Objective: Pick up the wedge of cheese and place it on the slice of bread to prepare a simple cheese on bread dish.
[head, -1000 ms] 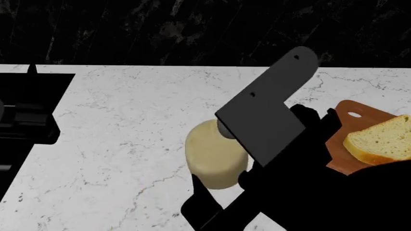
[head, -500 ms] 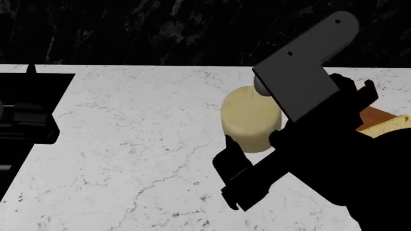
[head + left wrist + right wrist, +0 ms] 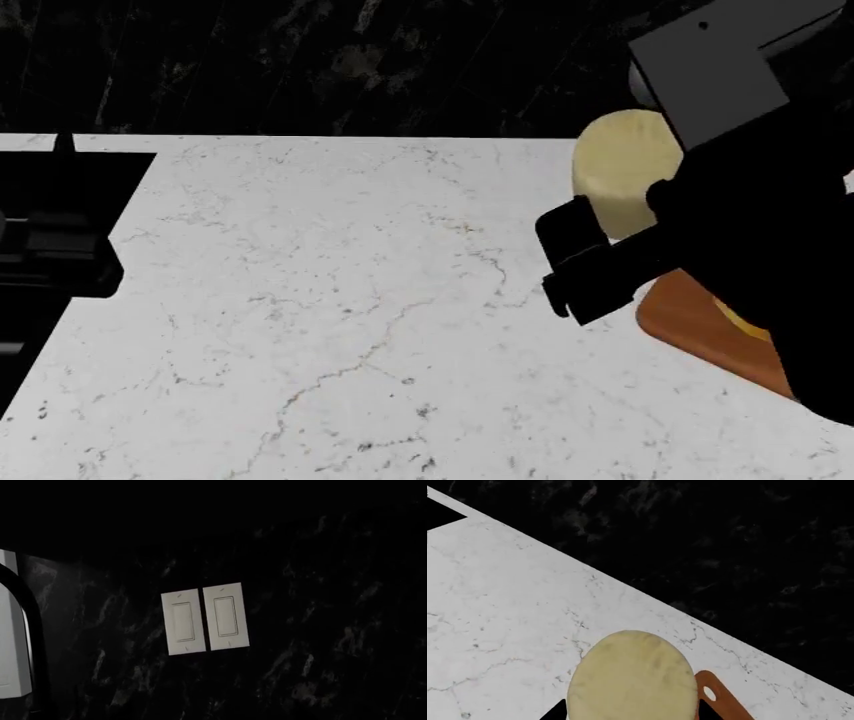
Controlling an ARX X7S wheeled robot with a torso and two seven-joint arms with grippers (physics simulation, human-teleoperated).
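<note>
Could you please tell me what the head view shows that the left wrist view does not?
Only the head view shows the wedge of cheese gripped in the right tool, the white marble countertop, the wooden board and a sliver of the slice of bread. Only the left wrist view shows two white rocker switches. Both share the dark marbled wall; the head view shows the left tool at its left edge.
</note>
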